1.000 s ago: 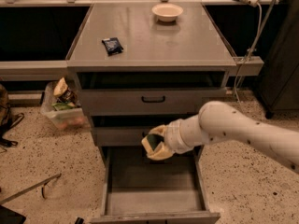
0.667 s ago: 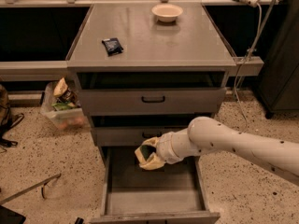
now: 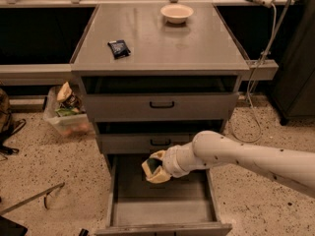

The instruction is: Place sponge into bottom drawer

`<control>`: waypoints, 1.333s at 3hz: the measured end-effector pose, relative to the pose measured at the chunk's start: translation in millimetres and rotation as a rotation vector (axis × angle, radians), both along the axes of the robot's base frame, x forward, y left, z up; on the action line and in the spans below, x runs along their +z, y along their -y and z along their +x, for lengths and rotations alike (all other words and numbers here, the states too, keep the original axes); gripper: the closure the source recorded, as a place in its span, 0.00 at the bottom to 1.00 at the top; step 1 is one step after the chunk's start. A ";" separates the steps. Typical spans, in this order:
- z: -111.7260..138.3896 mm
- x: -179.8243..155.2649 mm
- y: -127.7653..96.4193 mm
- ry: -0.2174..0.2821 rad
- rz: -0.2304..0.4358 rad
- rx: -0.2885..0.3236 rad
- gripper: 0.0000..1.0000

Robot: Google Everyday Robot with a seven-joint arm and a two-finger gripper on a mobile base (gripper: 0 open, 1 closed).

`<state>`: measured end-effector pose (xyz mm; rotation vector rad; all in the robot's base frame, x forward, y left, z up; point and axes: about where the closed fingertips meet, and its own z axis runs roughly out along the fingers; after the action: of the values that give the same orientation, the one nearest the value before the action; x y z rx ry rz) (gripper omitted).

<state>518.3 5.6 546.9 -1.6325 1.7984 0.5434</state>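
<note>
The claw [image 3: 154, 169] grasps the sponge [image 3: 153, 164] above the open bottom drawer [image 3: 162, 209], near the middle of its back part. A dark blue packet [image 3: 119, 48], its print unreadable, lies on the desk [image 3: 162, 45].

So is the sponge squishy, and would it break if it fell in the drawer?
Probably squishy: the sponge looks like soft foam, pinched in the end effector above the open bottom drawer. Likely light too, and a drop onto that flat floor shouldn't hurt it.
</note>
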 end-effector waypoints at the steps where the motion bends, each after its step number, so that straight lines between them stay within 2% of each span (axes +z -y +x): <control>1: -14.7 -91.0 -5.4 -0.032 -0.024 -0.015 1.00; 2: -18.2 -178.9 -19.3 -0.050 -0.019 -0.070 1.00; 3: 2.1 -241.1 -33.8 -0.022 0.042 -0.193 1.00; 4: 29.9 -285.3 -48.1 0.007 0.124 -0.290 1.00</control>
<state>548.2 53.7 261.7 -1.2615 1.9134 0.5038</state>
